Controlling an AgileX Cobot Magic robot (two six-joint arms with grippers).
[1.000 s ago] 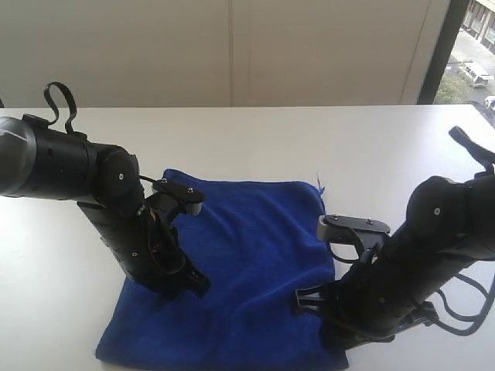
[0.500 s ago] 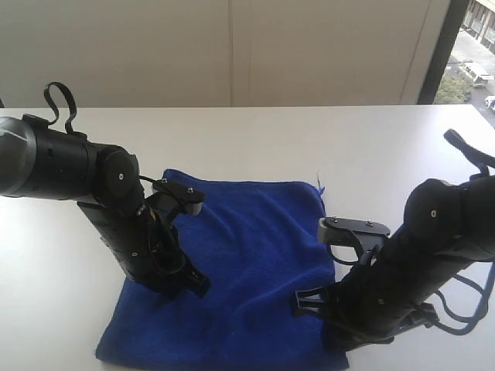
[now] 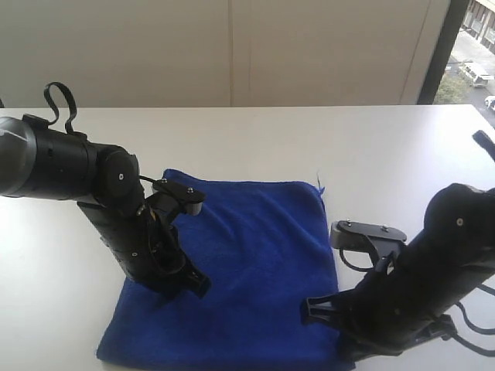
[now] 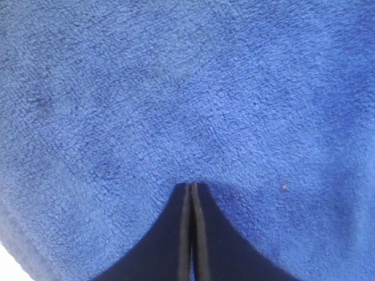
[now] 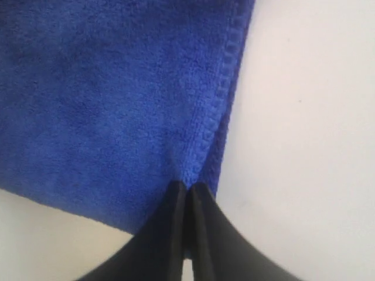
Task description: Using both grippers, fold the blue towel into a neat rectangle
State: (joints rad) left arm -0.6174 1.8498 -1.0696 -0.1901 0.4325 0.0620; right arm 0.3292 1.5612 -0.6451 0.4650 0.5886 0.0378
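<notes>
White tabletop [image 3: 371, 147] with a plain pale wall [image 3: 232, 46] behind it and a sliver of window [image 3: 473, 54] far right, so a pretty bare setup. The left gripper [image 4: 191, 186] has its jaws pressed flat together with nothing visible between them. Its tips are planted on the blue towel [image 3: 255, 247], a bit in from the towel's left side. The right gripper [image 5: 186, 187] is also pinched narrow, with its tips right on the stitched hem of the towel's right edge near the near corner, and the cloth looks nipped between them.

The towel lies spread flat in the middle of the table. Its far edge is straight, the right edge runs down toward the right arm, and the near edge is almost at the bottom of the exterior view. Lots of open table beyond the far edge and out to both sides, hardly any showing on the near side.
</notes>
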